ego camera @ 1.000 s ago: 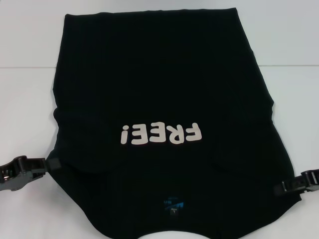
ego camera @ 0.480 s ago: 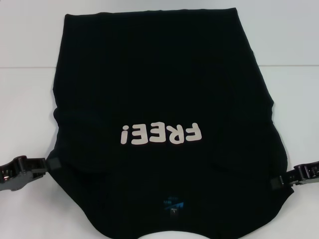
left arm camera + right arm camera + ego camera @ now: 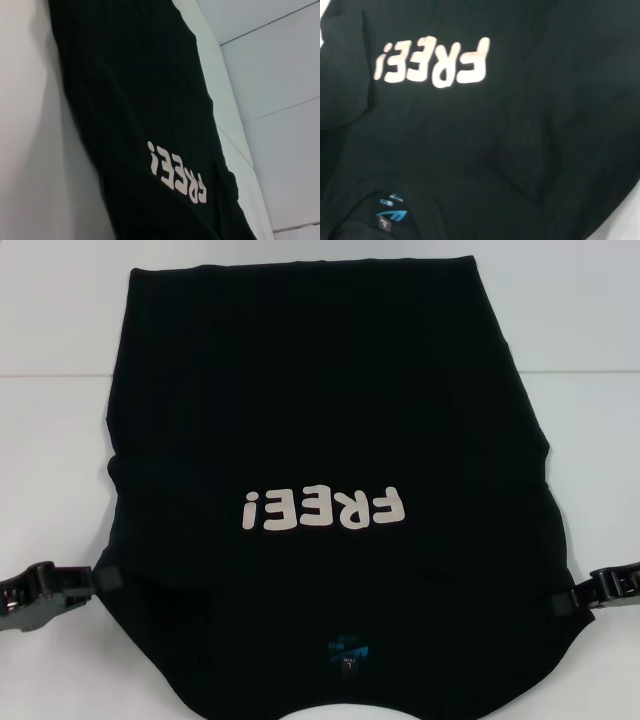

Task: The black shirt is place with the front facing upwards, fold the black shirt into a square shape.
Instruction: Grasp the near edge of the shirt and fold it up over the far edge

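Note:
The black shirt (image 3: 320, 390) lies flat on the white table, front up, with its sides tucked in to a long panel. Its white "FREE!" print (image 3: 322, 508) reads upside down and the blue neck label (image 3: 347, 650) is at the near end. My left gripper (image 3: 103, 578) sits low at the shirt's left edge beside the shoulder. At the right edge, level with it, is my right gripper (image 3: 563, 603). The left wrist view shows the shirt (image 3: 125, 90) running lengthwise. In the right wrist view, the shirt (image 3: 520, 125) fills the picture, with the label (image 3: 390, 216).
The white table (image 3: 50, 470) shows on both sides of the shirt and beyond its far hem. A thin seam line (image 3: 590, 372) crosses the table surface at the far end. No other objects are in view.
My left gripper has slid slightly toward the near edge along the shirt's left side. My right gripper has shifted a little farther away and inward at the right edge. The shirt itself has barely moved.

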`<state>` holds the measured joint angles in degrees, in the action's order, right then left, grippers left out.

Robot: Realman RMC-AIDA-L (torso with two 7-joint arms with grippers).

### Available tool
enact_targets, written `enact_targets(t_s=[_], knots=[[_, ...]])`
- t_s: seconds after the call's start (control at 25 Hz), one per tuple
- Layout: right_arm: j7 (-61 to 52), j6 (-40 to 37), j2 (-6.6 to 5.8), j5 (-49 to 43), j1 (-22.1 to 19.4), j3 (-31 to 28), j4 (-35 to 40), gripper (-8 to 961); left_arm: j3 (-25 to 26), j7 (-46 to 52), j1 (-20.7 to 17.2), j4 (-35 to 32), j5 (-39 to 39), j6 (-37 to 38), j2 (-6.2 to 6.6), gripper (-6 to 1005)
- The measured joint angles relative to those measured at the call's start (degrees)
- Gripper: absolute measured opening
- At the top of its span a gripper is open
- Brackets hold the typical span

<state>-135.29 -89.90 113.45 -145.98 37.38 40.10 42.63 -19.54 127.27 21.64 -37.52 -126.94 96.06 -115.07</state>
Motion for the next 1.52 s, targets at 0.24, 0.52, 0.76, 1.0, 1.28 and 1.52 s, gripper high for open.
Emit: enact_targets(t_s=[0.24,0.52,0.76,1.0,1.28,1.52], knots=[[1.48,-3.43,-0.81,2.51,-1.17,-0.11,0.28,59,-0.7,-0.57,-0.44,-0.57,-2.7,2.25,0.38,79],[2.27,-8.94,-1.58,2.64,-3.97,-0.13,1.28,66,-0.93,-1.27,-3.05,-4.28,-6.33,10.33,0.06,84],[2.42,-12.77,-1.04,2.87,-7.79,-0.54,3.99,75,-0.88,-1.25,-6.63,-7.61,-6.49,15.85,-0.95,89],[4.64,-13.43,-0.97,8.71,-7.32,-5.18,2.42,83,1.46,-1.75,-3.8,-3.99,-1.4,17.04,0.2,93],[5.07,-11.64,-2.02,27.31,-4.49,-9.61,2.03,94,4.86,2.18,5.5,0.76,6.49,9.55,0.86,98],[7.87,13.93,-1.12,31.17,-0.6,-8.91,0.06,102,6.18,-0.04,12.72,5.39,11.32,-11.36,-0.67,103]])
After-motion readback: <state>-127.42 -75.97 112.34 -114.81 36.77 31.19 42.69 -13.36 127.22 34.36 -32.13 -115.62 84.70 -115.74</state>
